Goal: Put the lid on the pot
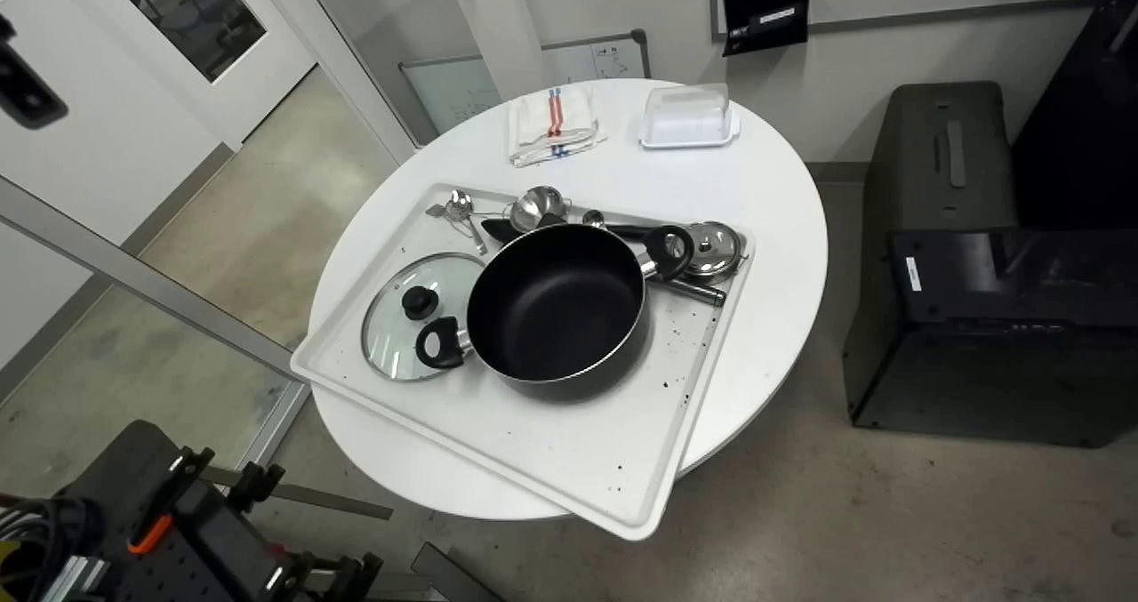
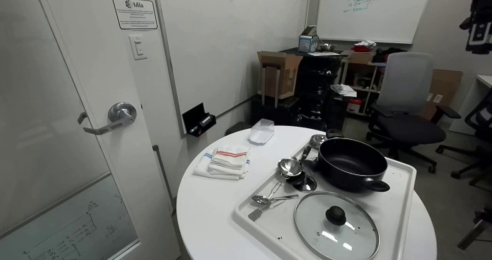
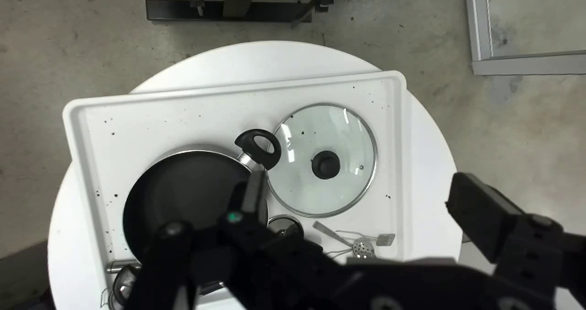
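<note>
The lid (image 1: 420,302) is a clear glass disc with a metal rim and black knob. It lies flat, knob up, on the white tray (image 1: 569,460); it also shows in an exterior view (image 2: 335,216) and the wrist view (image 3: 326,164). The black pot (image 1: 556,304) stands upright and uncovered beside it, also in an exterior view (image 2: 351,160) and the wrist view (image 3: 187,186). One pot handle overlaps the lid's edge in the wrist view. My gripper (image 3: 359,186) is open and empty, high above the tray, its fingers wide apart. One finger hides part of the pot.
Small metal utensils (image 1: 460,206), a small metal pot (image 1: 538,206) and a small lidded metal pot (image 1: 711,248) lie on the tray behind the pot. Folded towels (image 1: 556,126) and a clear-covered dish (image 1: 686,117) are on the round white table (image 1: 782,202). The tray's corner overhangs the table.
</note>
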